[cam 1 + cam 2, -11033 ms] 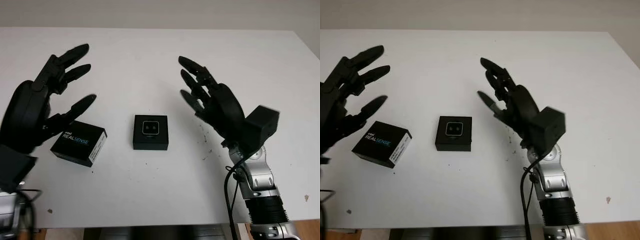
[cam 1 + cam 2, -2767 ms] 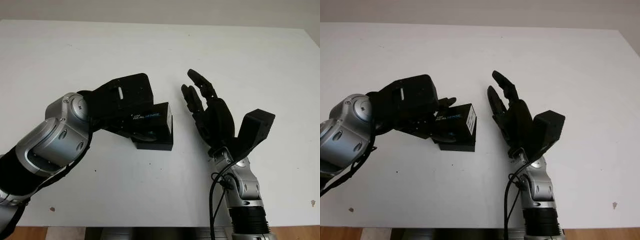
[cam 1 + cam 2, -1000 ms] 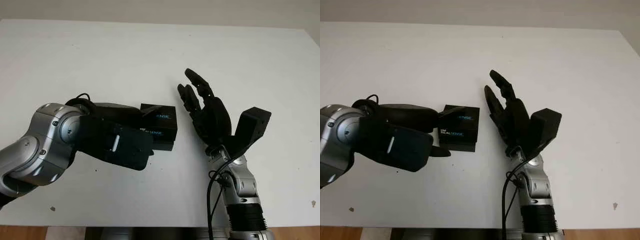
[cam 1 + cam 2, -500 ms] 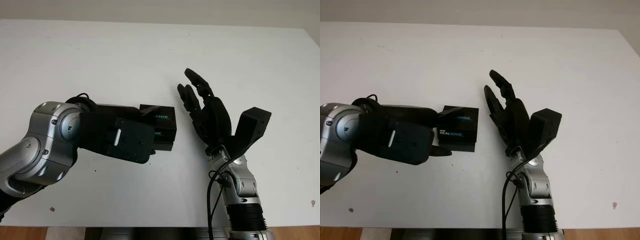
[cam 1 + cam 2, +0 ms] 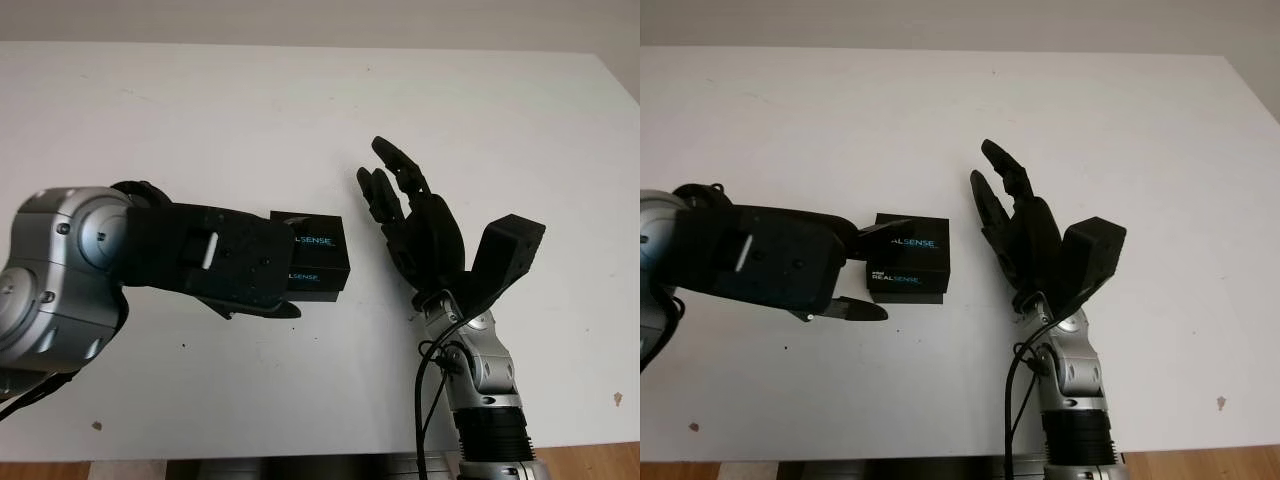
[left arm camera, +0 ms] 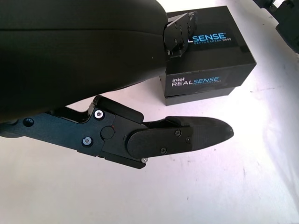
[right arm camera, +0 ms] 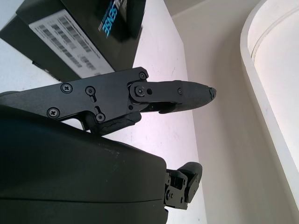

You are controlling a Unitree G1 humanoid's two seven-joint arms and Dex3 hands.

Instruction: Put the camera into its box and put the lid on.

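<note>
The black lid printed "REALSENSE" sits on the black box base at mid-table, and a thin strip of the base shows beneath it. The camera is hidden under the lid. My left hand lies just left of the box and is open. One upper fingertip reaches over the lid's top edge. Its thumb stretches along the table in front of the box without touching it. My right hand stands open a short way to the right of the box, palm toward it. The box's barcode side faces that hand.
The white table stretches bare behind the box and to both sides. Its right edge runs well to the right of the right arm. A few dark specks mark the front of the table.
My left hand has drawn back to the left, one fingertip still over the lid, which stays on the box. The right hand has not moved.
</note>
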